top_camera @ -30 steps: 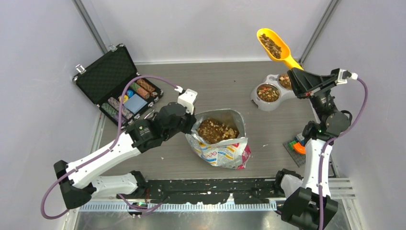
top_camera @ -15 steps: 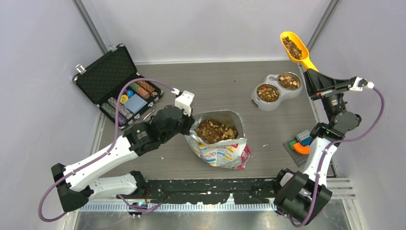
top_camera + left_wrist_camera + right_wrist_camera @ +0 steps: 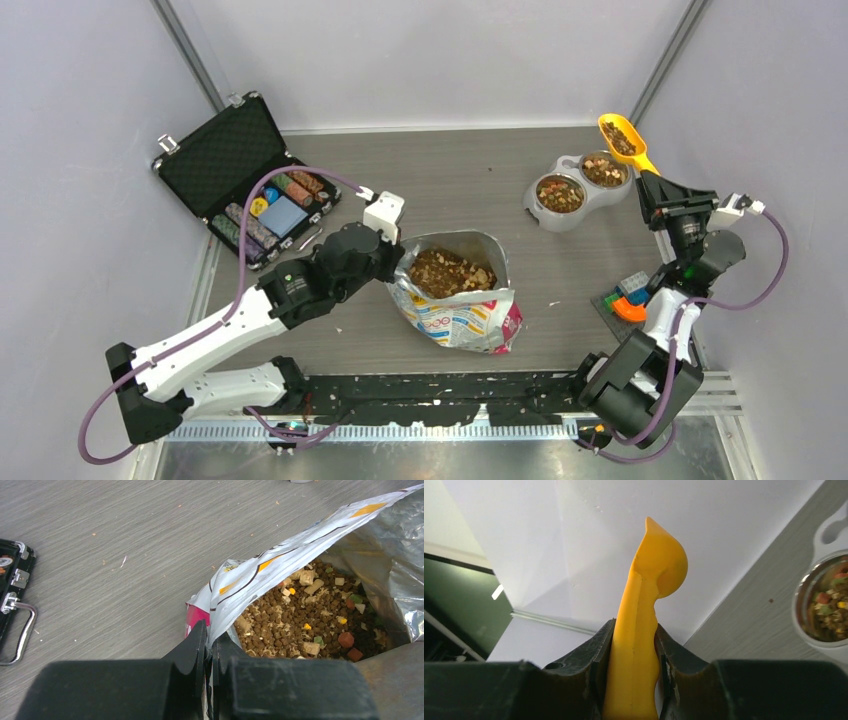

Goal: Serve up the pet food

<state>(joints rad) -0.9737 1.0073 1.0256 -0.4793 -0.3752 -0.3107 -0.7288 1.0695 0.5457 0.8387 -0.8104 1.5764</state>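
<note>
The left rim of the open foil bag (image 3: 462, 318) is pinched between the closed jaws of the left gripper (image 3: 210, 634). The pet food (image 3: 300, 620) is seen inside the bag, brown kibble with some tan, red and green bits. Farther to the right, the handle of a yellow scoop (image 3: 651, 570) is clamped tightly by the right gripper (image 3: 634, 627). More kibble is carried in the scoop, which is seen from above just beyond a double bowl (image 3: 556, 224); both cups of it hold kibble. An open case of poker chips (image 3: 215, 150) lies at the far left.
</note>
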